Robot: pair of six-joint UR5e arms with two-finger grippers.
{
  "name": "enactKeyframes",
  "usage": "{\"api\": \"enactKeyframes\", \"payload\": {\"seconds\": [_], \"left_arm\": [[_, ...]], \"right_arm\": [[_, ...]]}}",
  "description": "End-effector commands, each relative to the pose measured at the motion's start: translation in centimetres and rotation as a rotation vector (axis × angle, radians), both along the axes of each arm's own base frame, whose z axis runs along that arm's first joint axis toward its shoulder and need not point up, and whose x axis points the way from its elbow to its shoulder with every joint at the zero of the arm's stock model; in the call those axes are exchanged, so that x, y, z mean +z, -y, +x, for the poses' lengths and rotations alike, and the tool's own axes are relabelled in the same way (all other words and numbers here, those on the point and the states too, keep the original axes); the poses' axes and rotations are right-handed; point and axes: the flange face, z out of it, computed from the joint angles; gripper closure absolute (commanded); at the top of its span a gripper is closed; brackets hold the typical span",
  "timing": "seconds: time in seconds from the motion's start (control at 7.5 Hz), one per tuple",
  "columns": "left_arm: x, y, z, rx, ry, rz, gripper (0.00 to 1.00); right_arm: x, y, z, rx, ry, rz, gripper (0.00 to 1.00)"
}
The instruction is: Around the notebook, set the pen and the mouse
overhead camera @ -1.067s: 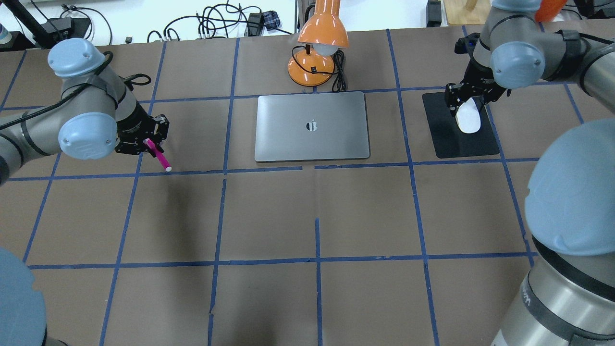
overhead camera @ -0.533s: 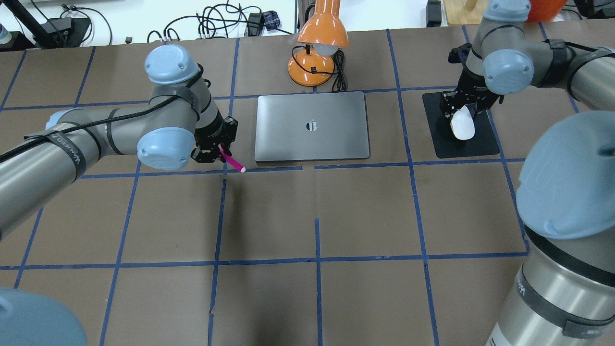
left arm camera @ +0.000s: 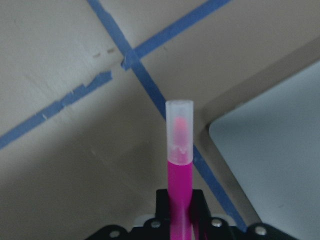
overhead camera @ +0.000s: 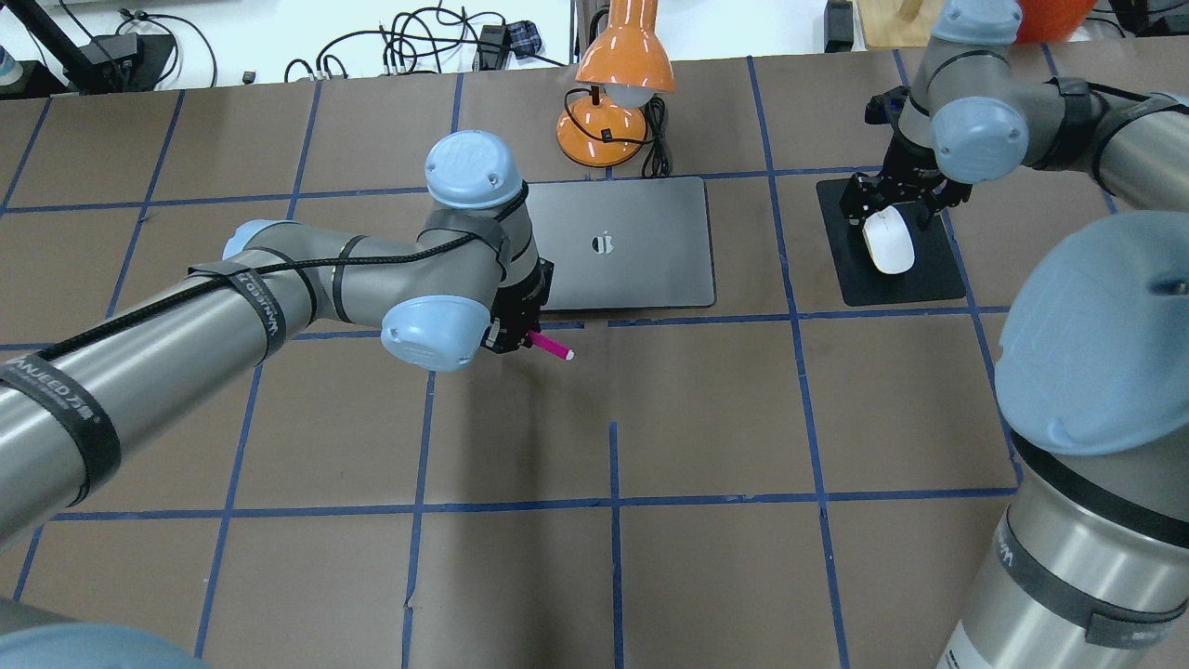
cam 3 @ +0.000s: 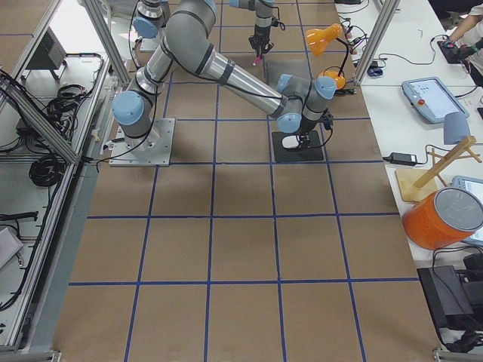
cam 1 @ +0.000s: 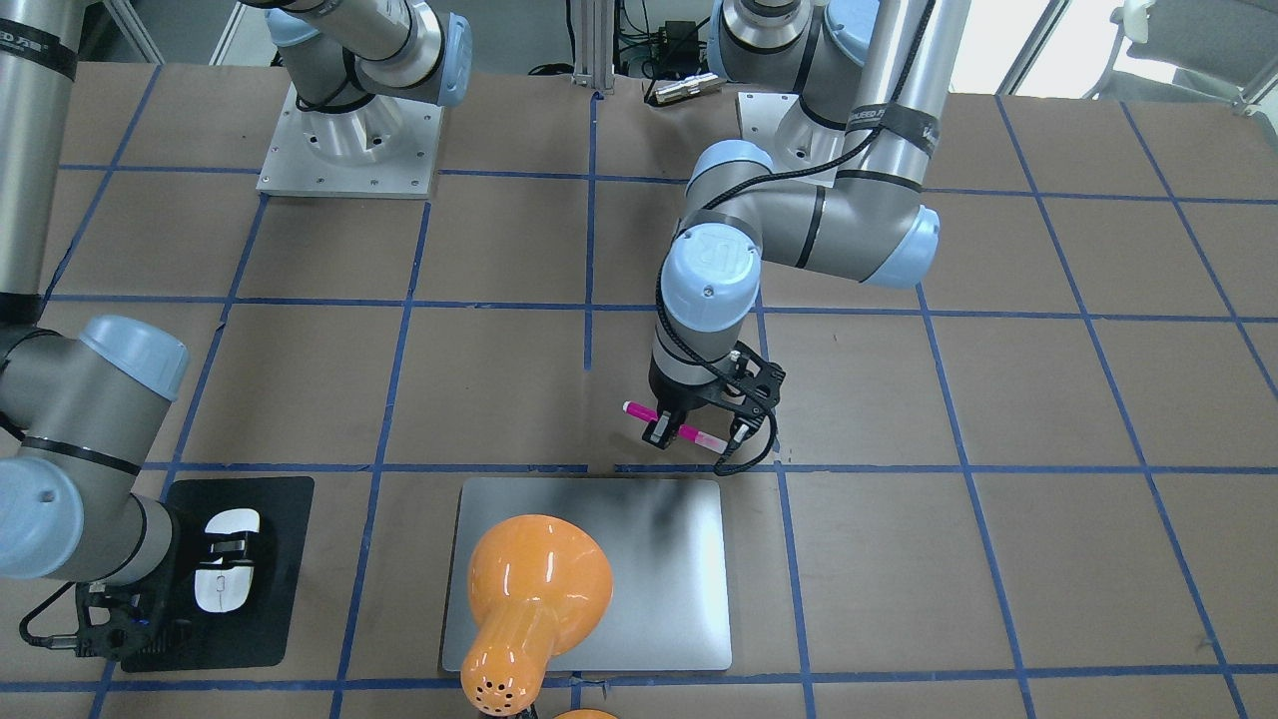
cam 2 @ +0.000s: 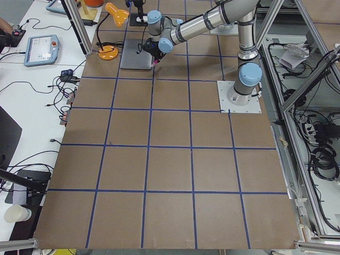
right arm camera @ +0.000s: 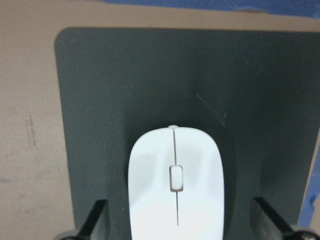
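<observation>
My left gripper (overhead camera: 516,333) is shut on the magenta pen (overhead camera: 550,348), which sticks out level with its pale cap forward. In the left wrist view the pen (left arm camera: 179,165) hangs over a blue tape crossing, just off a rounded corner of the silver notebook (left arm camera: 280,150). The notebook (overhead camera: 641,260) lies flat mid-table. The white mouse (overhead camera: 887,242) rests on a black mat (overhead camera: 929,279) to its right. My right gripper (right arm camera: 182,222) stands open, its fingers (right arm camera: 96,220) either side of the mouse (right arm camera: 175,185) with gaps.
An orange desk lamp (overhead camera: 618,93) stands just beyond the notebook, its shade hiding part of the notebook (cam 1: 639,559) in the front-facing view. Blue tape lines grid the brown table. Cables and devices lie past the far edge.
My left arm has swung right with the pen, from the table's left to the notebook's near-left corner. The mouse, earlier tilted in the right gripper, now lies flat on the mat.
</observation>
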Motion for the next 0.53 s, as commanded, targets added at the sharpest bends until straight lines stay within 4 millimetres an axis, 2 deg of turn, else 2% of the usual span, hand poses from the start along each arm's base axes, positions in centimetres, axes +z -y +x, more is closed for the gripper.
{"api": "enactKeyframes", "payload": {"seconds": [0.0,0.13,0.27,0.4], "left_arm": [[-1.6,-1.6,-4.6,0.077,-0.016,-0.038,1.0],[-2.4,-2.3,-5.8,0.097,-0.011,-0.03,1.0],[-3.0,-2.6,-6.3,0.098,-0.006,-0.02,1.0],[-3.2,-3.2,-7.1,0.105,-0.004,-0.02,1.0]], "right_arm": [[3.3,1.4,0.0,0.002,-0.014,-0.04,0.0],[8.6,1.1,1.2,0.015,-0.009,-0.032,0.0],[13.0,-0.2,5.0,0.016,-0.012,-0.025,0.0],[16.7,-2.4,9.5,-0.005,-0.024,-0.029,0.0]]}}
